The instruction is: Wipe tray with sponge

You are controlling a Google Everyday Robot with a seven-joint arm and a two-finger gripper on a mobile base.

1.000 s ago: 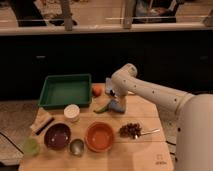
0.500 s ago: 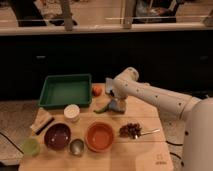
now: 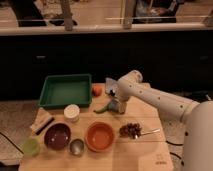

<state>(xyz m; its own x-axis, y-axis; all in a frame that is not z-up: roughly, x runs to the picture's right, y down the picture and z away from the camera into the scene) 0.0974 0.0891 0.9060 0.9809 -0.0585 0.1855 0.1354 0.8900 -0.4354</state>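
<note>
Gripper point(image 3: 114, 104) hangs low over table point(image 3: 150, 150), right of tray point(image 3: 65, 91), near orange fruit point(image 3: 97, 90) (fingers: can't tell). Sponge point(image 3: 116, 106) sits at gripper, w/ green tray at table's back-left.

White arm point(image 3: 155, 100) reaches in from right, elbow bent; gripper point(image 3: 115, 106) points down, low over table.

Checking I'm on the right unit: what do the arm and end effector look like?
The arm is smooth white, with thick rounded segments and a bulbous joint near the wrist. The end effector, low over the table right of the green tray, looks grey and darker than the arm. Small dark dots along the arm, no cables visible on it.
</note>
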